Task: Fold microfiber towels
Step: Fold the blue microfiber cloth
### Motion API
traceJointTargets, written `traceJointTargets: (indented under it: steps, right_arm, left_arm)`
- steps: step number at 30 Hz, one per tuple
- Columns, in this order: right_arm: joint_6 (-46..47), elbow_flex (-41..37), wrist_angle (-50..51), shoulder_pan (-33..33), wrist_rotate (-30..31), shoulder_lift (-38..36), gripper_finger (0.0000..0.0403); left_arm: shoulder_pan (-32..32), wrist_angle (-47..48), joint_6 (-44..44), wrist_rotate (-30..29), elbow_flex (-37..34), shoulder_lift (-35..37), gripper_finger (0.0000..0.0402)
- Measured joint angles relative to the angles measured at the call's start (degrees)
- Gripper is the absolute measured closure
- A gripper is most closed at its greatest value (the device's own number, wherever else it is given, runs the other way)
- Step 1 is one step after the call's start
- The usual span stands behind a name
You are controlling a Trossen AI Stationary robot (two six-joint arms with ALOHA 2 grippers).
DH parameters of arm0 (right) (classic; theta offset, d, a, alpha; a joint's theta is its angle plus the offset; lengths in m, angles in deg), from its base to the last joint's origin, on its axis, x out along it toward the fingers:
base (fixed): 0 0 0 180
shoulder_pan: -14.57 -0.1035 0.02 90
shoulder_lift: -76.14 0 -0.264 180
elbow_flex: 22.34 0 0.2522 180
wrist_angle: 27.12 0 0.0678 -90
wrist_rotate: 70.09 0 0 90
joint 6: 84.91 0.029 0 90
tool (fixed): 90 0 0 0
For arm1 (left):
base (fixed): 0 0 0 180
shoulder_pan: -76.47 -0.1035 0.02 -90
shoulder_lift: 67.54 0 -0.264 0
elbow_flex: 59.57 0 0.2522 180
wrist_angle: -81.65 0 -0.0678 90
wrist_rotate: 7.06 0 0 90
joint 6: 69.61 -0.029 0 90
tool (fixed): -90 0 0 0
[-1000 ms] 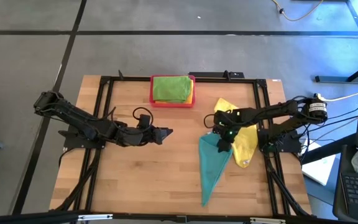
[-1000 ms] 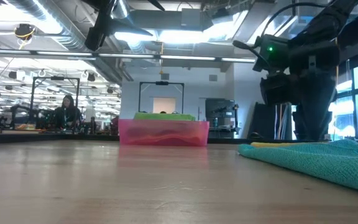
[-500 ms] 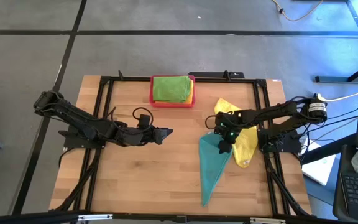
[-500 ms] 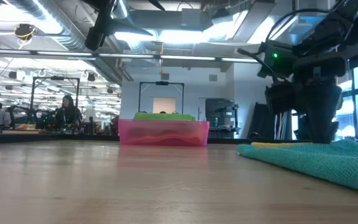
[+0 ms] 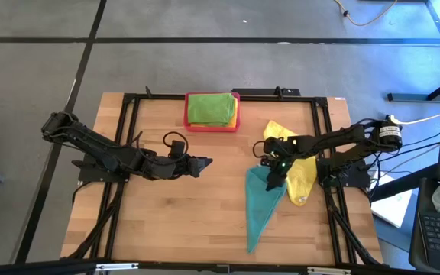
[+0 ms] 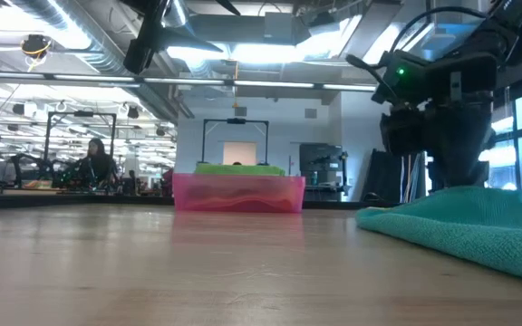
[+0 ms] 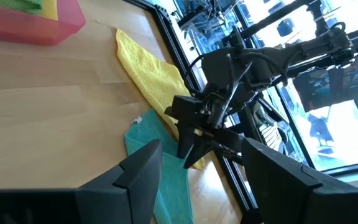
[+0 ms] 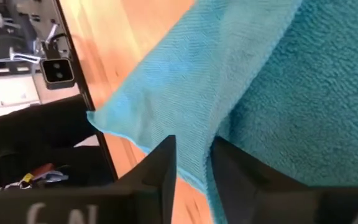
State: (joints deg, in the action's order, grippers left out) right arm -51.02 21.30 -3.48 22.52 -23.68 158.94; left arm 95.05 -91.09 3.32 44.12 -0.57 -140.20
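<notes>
The right end effector (image 5: 275,169), right of centre in the high view, is closing on the top edge of the soft teal microfiber towel (image 5: 261,205), which has been raised slightly off the wooden desk (image 5: 205,206) since a second ago. A fold is judged begun; the left end effector (image 5: 205,162) waits spread at centre-left.

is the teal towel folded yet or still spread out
Not neatly folded: the teal towel lies as a long, rumpled wedge on the table, its upper end bunched between the right gripper's still-open fingers.
</notes>
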Motion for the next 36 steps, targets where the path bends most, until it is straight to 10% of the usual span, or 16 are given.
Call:
traceJointTargets:
  steps: [10,21,36]
  right_arm:
    - [8.2,-0.2,-2.4,-2.8,4.9,0.0,0.0388]
    - [32.8,3.0,-29.9,-3.0,15.9,4.5,0.0397]
    - [29.1,47.2,-31.8,-5.6,14.9,41.3,0.0388]
  left_arm:
    - [0.0,0.0,-1.4,0.0,0.0,0.0,0.0188]
    - [0.0,-0.2,-2.1,3.2,0.0,0.0,0.0188]
    - [5.0,1.1,-8.8,13.0,0.0,5.0,0.0188]
